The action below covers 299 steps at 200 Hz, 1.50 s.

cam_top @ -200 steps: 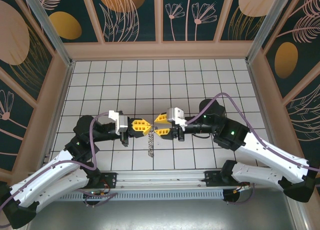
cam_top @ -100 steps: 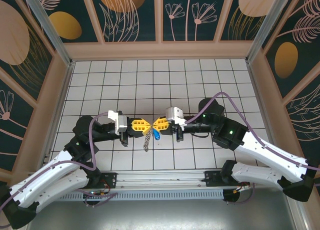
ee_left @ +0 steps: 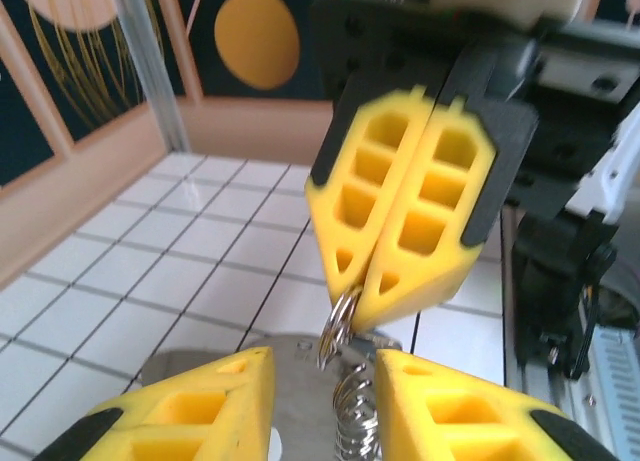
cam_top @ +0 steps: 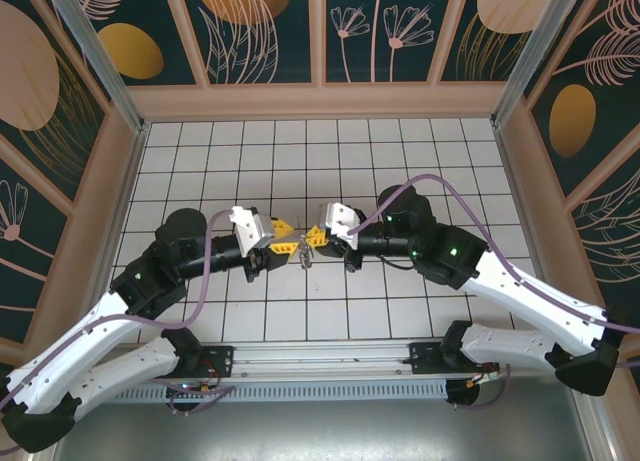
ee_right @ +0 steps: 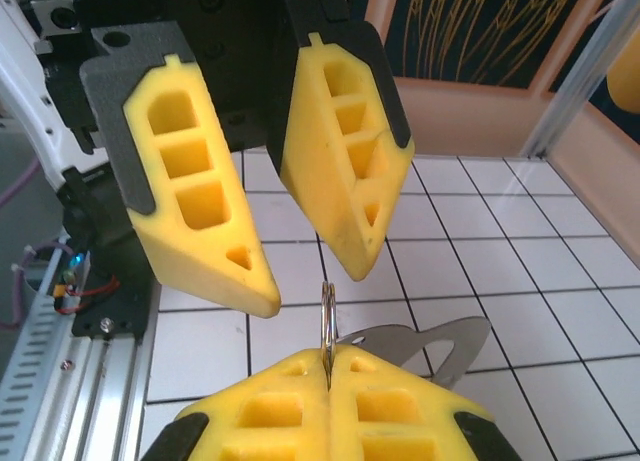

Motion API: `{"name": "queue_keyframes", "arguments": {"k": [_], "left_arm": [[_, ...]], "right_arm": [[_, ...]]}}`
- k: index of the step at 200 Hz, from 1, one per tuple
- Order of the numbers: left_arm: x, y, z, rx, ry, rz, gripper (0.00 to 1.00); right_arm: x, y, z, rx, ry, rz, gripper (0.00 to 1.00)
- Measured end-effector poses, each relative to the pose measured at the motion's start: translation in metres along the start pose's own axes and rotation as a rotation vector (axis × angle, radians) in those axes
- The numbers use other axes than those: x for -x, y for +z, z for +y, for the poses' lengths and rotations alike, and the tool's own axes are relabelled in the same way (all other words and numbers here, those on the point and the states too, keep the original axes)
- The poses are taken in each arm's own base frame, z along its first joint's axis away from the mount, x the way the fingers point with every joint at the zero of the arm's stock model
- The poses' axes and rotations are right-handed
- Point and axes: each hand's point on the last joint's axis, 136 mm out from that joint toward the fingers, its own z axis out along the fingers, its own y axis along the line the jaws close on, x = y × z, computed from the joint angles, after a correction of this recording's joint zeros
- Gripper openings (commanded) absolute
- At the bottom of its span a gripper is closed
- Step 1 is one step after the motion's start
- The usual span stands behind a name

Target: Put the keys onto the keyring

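Right gripper point(cam_top: 312, 241) first: from my station I see its two yellow ribbed plastic fingers point(ee_right: 270, 416) pressed flat together. They pinch a thin silvery metal keyring point(ee_right: 327, 316), which stands edge-on and upright out of the seam between their tips. The left gripper point(cam_top: 286, 244) faces it nose to nose, just beside it. Its own yellow fingers point(ee_right: 200, 191) are spread apart, one on either side of the ring's free end. I cannot tell whether either of them touches the metal. Through the left wrist camera the right gripper point(ee_left: 360, 306) shows as a closed wedge, with the keyring point(ee_left: 340, 326) poking out of its tip at a tilt. Just under the ring, a silvery coiled, chain-like segment point(ee_left: 355, 421) runs down into the gap of the left gripper point(ee_left: 325, 361). From above, the keyring point(cam_top: 300, 249) is a small glint between the two noses. Both tools sit over the white tiled table point(cam_top: 350, 161), ahead of the arm bases and about midway between them.
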Motion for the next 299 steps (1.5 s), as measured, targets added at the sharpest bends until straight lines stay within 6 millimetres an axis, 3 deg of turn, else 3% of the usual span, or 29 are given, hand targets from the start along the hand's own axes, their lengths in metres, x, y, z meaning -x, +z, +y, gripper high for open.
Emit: {"name": "queue_keyframes", "arguments": {"k": [36, 94, 128, 157, 215, 246, 299], "left_arm": [[-0.022, 0.007, 0.006, 0.015, 0.004, 0.119, 0.3], [-0.03, 0.015, 0.007, -0.01, 0.018, 0.176, 0.2], [-0.024, 0.016, 0.004, -0.032, 0.024, 0.166, 0.17], [-0.023, 0.016, 0.0, -0.055, 0.019, 0.158, 0.0], [-0.022, 0.014, -0.008, -0.076, 0.021, 0.075, 0.0], [-0.013, 0.007, -0.01, -0.065, 0.029, -0.017, 0.0], [0.0, -0.003, -0.013, -0.047, 0.043, -0.14, 0.0]], "right_arm": [[-0.009, 0.006, 0.001, 0.002, -0.014, 0.06, 0.0], [-0.031, 0.016, 0.004, 0.022, 0.001, 0.155, 0.0], [-0.027, 0.015, 0.003, 0.019, -0.01, 0.147, 0.0], [-0.026, 0.015, 0.003, 0.017, -0.014, 0.144, 0.0], [-0.023, 0.011, 0.005, 0.023, -0.014, 0.136, 0.0], [-0.014, 0.008, 0.007, 0.023, -0.013, 0.099, 0.13], [-0.005, 0.003, 0.005, 0.001, -0.012, 0.059, 0.07]]}}
